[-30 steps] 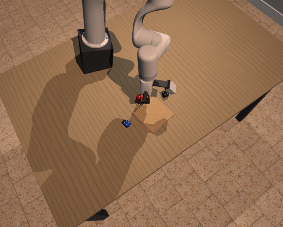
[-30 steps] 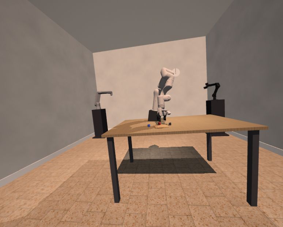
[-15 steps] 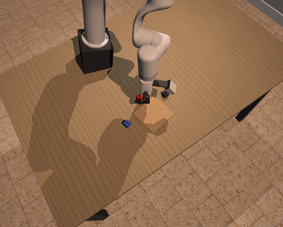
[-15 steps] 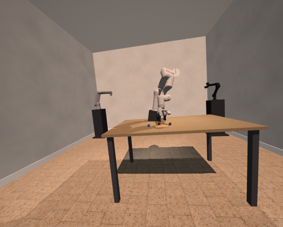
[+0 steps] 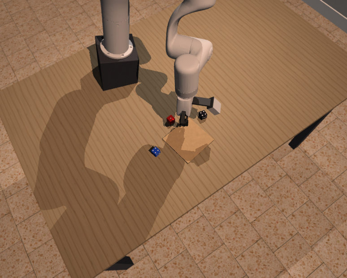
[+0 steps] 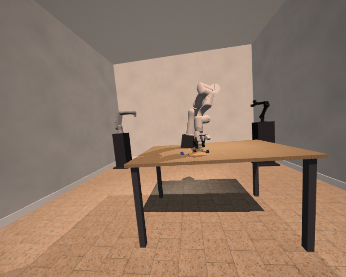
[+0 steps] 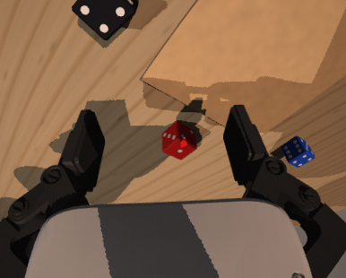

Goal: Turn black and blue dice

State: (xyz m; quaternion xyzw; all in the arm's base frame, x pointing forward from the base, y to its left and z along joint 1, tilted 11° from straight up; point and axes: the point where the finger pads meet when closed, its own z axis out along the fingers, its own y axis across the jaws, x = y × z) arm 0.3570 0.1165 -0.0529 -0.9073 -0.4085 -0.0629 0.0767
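The black die (image 5: 202, 115) (image 6: 207, 151) (image 7: 104, 16) rests on the table behind the mat, off it, with several white pips on its upper face. The blue die (image 5: 155, 151) (image 6: 182, 153) (image 7: 298, 152) rests on the table left of the mat in the top view, also with several pips up. The red die (image 5: 170, 119) (image 6: 194, 150) (image 7: 179, 140) is on the table just off the mat's corner; its top count is hard to read. The tan mat (image 5: 203, 139) (image 6: 199, 154) (image 7: 251, 40) lies flat, bearing no die. My gripper (image 6: 200, 145) (image 7: 163, 122) is open and empty, above the table near the red die.
The wooden table (image 5: 246, 72) (image 6: 259, 149) carries the arm's black base block (image 5: 120, 72) (image 6: 187, 140). The arm's shadow falls across the mat and around the blue die. Two other small arms stand on pedestals away from the table in the exterior view.
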